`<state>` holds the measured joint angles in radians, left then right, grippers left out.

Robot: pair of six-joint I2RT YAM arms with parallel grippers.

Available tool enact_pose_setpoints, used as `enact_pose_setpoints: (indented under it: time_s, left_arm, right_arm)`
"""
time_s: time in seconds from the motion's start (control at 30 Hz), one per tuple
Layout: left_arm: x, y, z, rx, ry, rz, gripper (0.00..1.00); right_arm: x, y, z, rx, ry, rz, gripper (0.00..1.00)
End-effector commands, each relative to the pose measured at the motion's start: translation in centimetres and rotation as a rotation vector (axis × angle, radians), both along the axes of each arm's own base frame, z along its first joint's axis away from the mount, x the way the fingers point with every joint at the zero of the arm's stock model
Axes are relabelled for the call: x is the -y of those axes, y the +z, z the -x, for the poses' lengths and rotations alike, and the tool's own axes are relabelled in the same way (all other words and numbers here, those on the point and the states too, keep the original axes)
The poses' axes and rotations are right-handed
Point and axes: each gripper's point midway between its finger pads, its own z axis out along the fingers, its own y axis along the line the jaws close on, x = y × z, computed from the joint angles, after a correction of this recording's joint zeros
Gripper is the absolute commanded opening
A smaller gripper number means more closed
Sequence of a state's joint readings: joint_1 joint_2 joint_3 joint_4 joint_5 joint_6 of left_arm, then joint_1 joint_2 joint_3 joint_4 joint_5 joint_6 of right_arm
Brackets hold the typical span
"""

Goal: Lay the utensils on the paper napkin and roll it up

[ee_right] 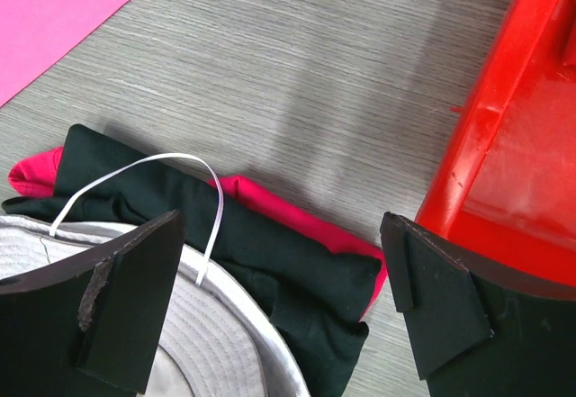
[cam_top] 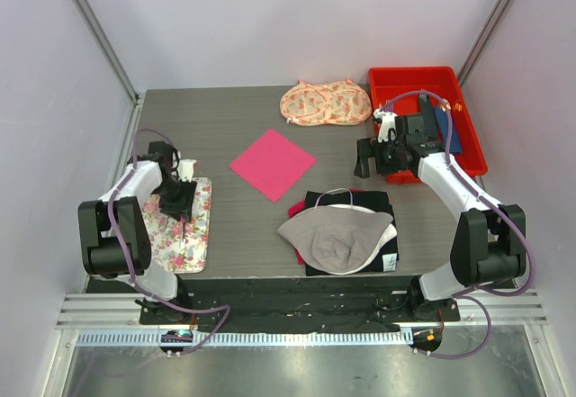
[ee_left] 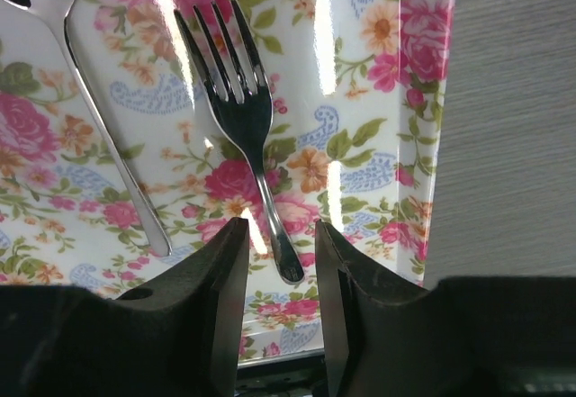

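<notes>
Left tool [ee_left: 279,231] is hanging low over the floral tray [ee_left: 378,172], its fingers standing at a narrow gap and straddling the tail of the silver fork [ee_left: 236,82] handle without yet touching it. The fork's tines are pointing away ahead of the tool, so the jaws are crossing the slim handle squarely, which is probably favouring a firm pinch. The silver spoon [ee_left: 108,131] is lying just left of the tool, roughly parallel to the fork and clear of the fingers. The pink paper napkin [cam_top: 272,163] is lying flat and bare on the counter [ee_right: 315,73], well apart from this tool and between the two arms. Right tool [ee_right: 279,235] is hovering wide open and gripping nothing, with folded dark clothing [ee_right: 270,262] and a grey cap [ee_right: 225,343] beneath it and the red bin [ee_right: 504,145] just to its right
</notes>
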<state>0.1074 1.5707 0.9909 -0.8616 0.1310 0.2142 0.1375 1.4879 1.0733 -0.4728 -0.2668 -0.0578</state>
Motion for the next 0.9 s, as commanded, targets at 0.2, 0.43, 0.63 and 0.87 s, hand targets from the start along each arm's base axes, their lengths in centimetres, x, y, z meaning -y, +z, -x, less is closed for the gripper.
enact_pose_setpoints:
  time_s: [0.2,0.43,0.63,0.87]
  left_arm:
    - [-0.8,-1.4,-1.9,0.015,0.019,-0.085,0.36]
    - [-1.0,-2.1,-2.0,0.003,0.022,-0.116,0.27]
    - [0.0,-1.3,-2.6,-0.001,0.047,-0.094,0.07]
    - [2.9,6.7,-6.7,0.101,0.169,0.034,0.0]
  right_arm:
    - [-0.1,1.6,-1.3,0.052,0.001,0.01,1.0]
    - [-0.2,1.6,-1.4,0.047,-0.006,0.002,1.0]
    - [-0.3,1.8,-1.8,0.042,-0.01,-0.005,1.0]
    - [-1.0,3.4,-2.3,0.075,0.003,-0.036,1.0]
